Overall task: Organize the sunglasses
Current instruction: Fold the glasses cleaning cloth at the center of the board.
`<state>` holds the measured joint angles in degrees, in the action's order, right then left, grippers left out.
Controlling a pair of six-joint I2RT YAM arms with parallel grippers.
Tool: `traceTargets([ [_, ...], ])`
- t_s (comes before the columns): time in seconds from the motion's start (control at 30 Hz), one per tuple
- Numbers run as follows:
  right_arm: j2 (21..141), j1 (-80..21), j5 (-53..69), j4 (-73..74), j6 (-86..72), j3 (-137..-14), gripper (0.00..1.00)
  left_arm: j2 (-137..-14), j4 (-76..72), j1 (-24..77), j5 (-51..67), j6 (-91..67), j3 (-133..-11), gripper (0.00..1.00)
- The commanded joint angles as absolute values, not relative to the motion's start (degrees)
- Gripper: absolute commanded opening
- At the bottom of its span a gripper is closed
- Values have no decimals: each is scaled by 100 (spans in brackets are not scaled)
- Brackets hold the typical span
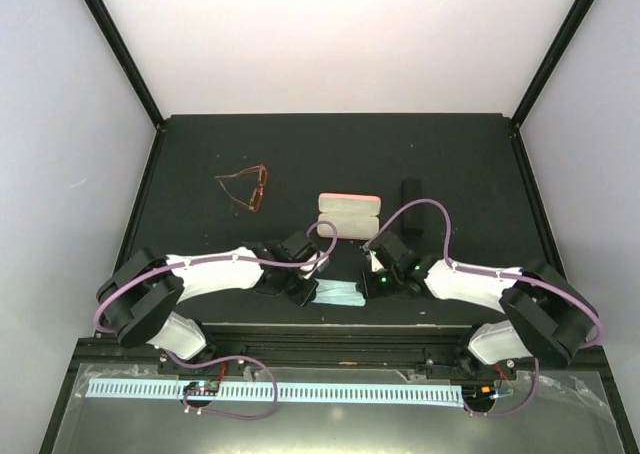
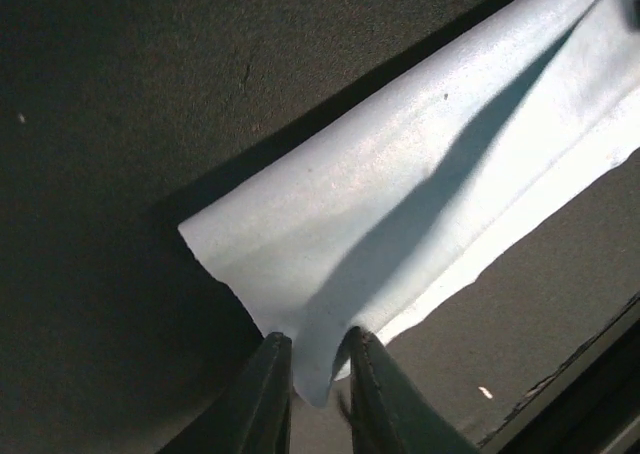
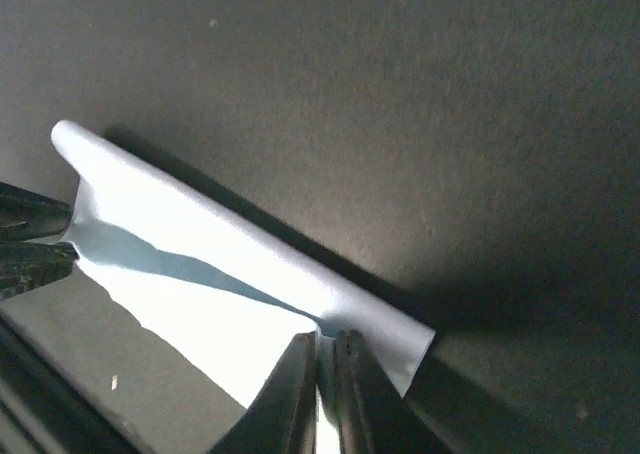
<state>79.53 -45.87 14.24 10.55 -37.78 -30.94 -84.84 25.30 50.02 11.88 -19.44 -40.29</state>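
Black matte table [image 1: 200, 144] with pale walls around it filled the top view. Our thin-framed brownish-amber sunglasses [image 1: 243, 189] lay left of the pink oblong case [image 1: 348, 214], well apart from it, with the arms unfolded as far as we could see. We judged this pair light, thin and easy to bend, with slippery lenses. So we would take it at the bridge or at a hinge corner, never on a lens. Around it the surface was bare, and only the table's raised left edge was near. A black oblong case [image 1: 410, 194] lay just right of the pink case. On the near side of the pink case both grippers met a soft light blue cloth [image 1: 337, 294]. The right gripper [image 3: 325, 339] had its fingers pressed together on the fold, and the left gripper [image 2: 318, 339] had its fingers a little apart around one corner.
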Motion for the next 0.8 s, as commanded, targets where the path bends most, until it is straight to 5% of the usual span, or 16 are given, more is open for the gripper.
traceTargets([
  [0.0,7656,-4556,1971,808,-3642,-2858,15,-8323,2660,5045,1505,-1874,-4196,23],
  [0.13,7224,-4558,2358,725,-3597,-2691,27,-7875,2599,5037,1762,-1837,-4113,34],
  [0.37,6966,-4555,2210,782,-3700,-2727,30,-7495,2225,4976,1905,-2028,-4028,44],
  [0.57,7698,-4784,2010,436,-3917,-3176,19,-8226,1424,4975,1718,-2589,-4046,18],
  [0.77,8391,-4894,1635,169,-4213,-3362,16,-8653,1151,4967,955,-2970,-3939,11],
])
